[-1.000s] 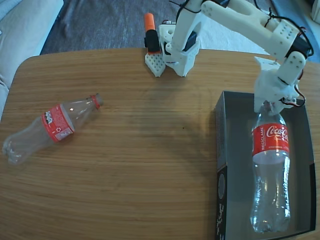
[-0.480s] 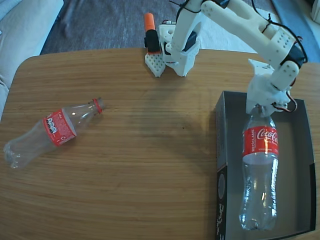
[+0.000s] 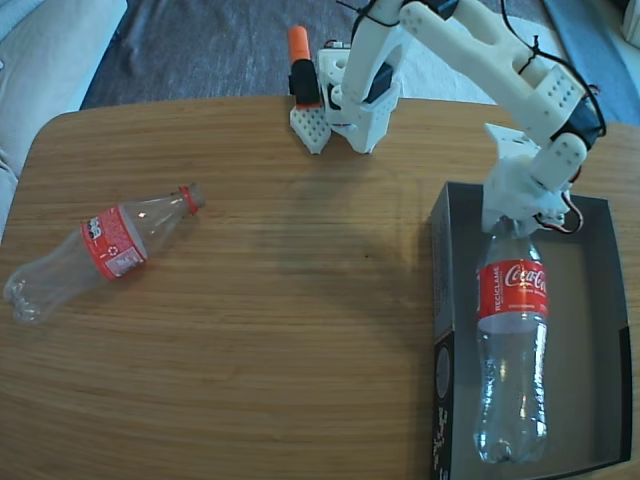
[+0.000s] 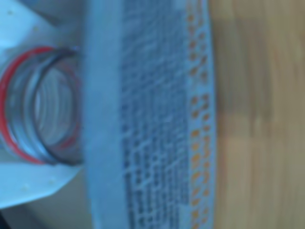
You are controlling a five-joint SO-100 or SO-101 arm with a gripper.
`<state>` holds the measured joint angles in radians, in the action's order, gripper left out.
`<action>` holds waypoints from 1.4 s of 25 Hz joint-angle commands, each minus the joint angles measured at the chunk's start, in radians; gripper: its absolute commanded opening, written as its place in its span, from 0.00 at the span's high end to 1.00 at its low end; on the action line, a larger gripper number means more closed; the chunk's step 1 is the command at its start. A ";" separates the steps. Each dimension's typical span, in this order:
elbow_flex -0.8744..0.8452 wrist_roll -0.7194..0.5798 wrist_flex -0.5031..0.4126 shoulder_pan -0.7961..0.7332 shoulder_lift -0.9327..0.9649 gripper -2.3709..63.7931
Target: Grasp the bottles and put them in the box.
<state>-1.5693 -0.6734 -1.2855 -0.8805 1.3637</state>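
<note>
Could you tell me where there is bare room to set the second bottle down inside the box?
In the fixed view, the box has a bare grey strip right of the held bottle; its left side is crowded.

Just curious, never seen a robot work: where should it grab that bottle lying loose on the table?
Likely the neck of the loose bottle: it is the narrowest part. It points up-right in the fixed view, towards the arm, so come from above with fingers straddling it.

Wooden table: bottle, box.
</note>
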 commanded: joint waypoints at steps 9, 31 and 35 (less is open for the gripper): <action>0.006 0.006 -0.015 0.017 0.081 0.79; 0.420 0.011 -0.183 0.328 0.083 0.49; 0.472 0.012 -0.258 0.476 0.083 0.56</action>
<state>-1.1628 -0.6642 -1.5156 -0.4648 1.3806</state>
